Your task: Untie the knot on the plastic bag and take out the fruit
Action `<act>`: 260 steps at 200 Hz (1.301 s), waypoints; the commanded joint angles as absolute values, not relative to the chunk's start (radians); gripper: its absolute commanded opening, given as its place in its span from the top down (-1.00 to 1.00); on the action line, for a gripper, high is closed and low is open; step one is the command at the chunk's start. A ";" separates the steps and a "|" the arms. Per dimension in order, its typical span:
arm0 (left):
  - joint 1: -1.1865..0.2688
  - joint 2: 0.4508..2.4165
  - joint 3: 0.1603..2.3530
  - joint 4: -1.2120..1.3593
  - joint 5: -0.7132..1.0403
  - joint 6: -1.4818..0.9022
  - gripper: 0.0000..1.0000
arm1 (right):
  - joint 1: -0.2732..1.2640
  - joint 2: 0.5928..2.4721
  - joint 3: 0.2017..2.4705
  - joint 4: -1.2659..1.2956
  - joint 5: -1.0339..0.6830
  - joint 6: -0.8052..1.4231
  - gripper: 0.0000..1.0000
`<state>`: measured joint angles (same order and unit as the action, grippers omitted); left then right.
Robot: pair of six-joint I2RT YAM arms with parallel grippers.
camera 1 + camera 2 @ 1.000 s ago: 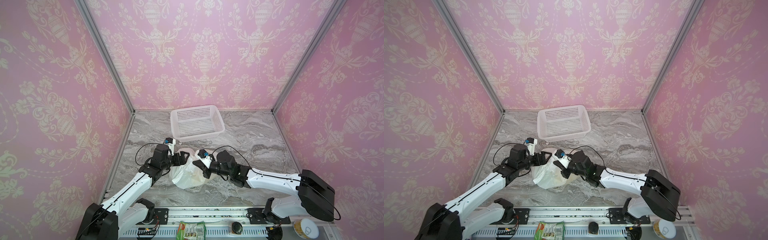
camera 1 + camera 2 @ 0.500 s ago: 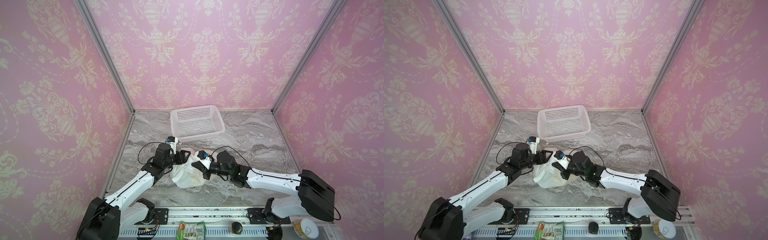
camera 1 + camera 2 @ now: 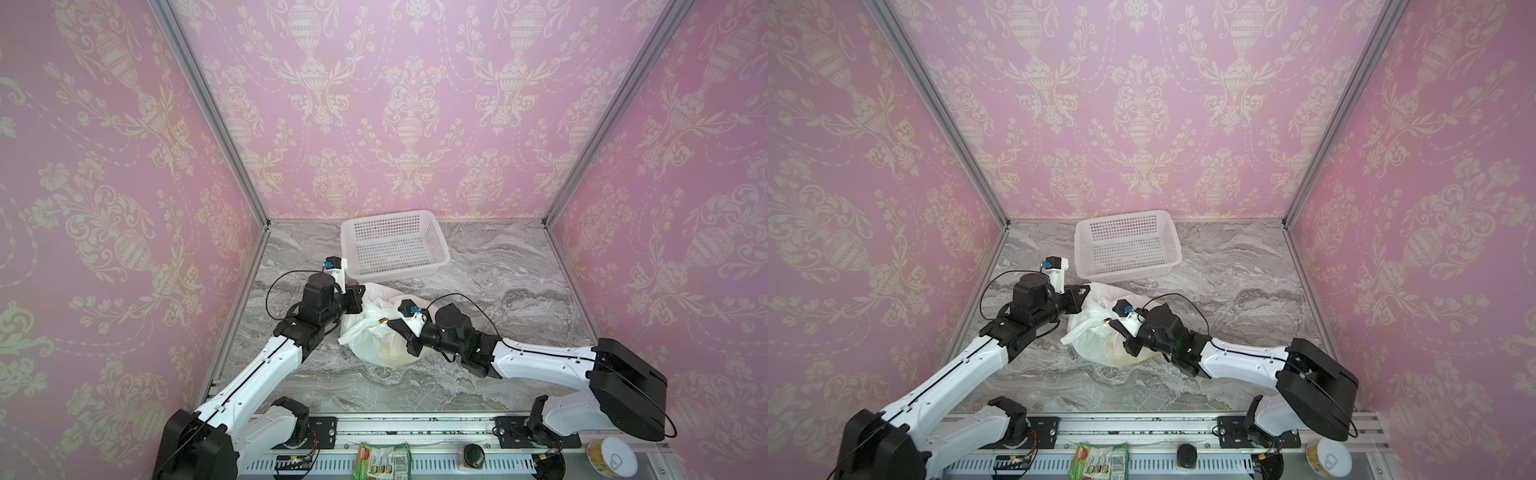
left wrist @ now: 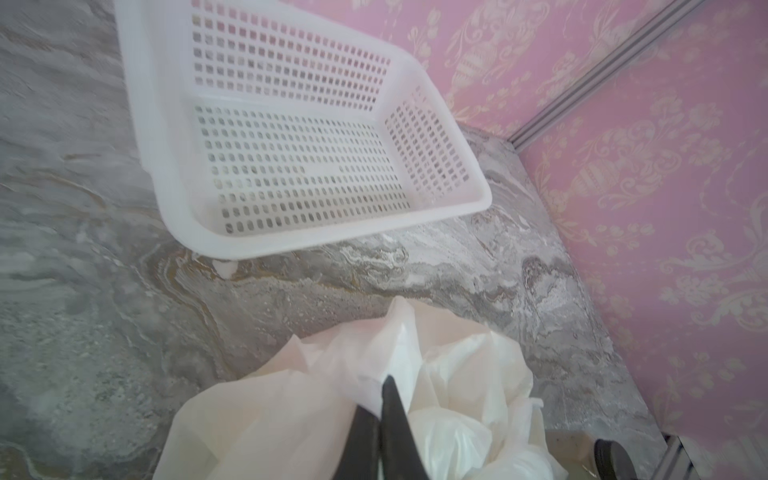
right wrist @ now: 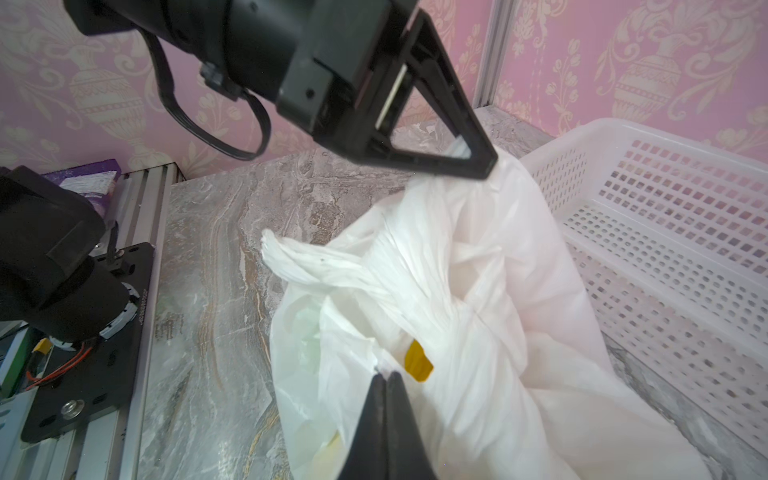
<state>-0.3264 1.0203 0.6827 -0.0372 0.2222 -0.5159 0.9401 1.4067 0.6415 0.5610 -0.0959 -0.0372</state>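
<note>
The white plastic bag (image 3: pixel 370 345) (image 3: pixel 1096 345) lies on the marble table between both arms. My left gripper (image 3: pixel 362 297) (image 4: pixel 380 399) is shut on the bag's upper rim, on the basket side. My right gripper (image 3: pixel 390 326) (image 5: pixel 384 376) is shut on a fold of the bag (image 5: pixel 519 291) at its mouth. The knot (image 5: pixel 399 286) is a twisted bunch of handles with a loose tail pointing away from the basket. Of the fruit, an orange-yellow piece (image 5: pixel 417 365) peeks out beside my right fingertips, and pale green and yellow shapes show through the plastic.
A white perforated basket (image 3: pixel 386 216) (image 3: pixel 1121 216) (image 4: pixel 316 241) (image 5: pixel 623 129) stands just behind the bag, near the back wall. Pink walls close in the table on three sides. A green packet (image 3: pixel 382 459) and a tin (image 3: pixel 611 459) lie on the front rail.
My left gripper has shut on the bag's rim after reaching in open. The right gripper has stayed shut on the bag.
</note>
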 commanded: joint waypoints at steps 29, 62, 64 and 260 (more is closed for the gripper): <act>-0.173 1.005 0.803 -0.093 0.259 -0.472 1.00 | 0.883 1.381 0.575 0.652 -0.019 -0.012 1.00; -0.148 1.062 0.858 -0.077 0.271 -0.474 1.00 | 0.868 1.354 0.522 0.715 0.026 -0.003 1.00; -0.145 1.064 0.861 -0.076 0.272 -0.475 1.00 | 0.869 1.353 0.517 0.721 0.028 -0.003 1.00; -0.246 0.896 0.639 -0.042 0.277 -0.338 1.00 | 0.863 1.422 0.800 0.321 -0.164 0.061 -0.43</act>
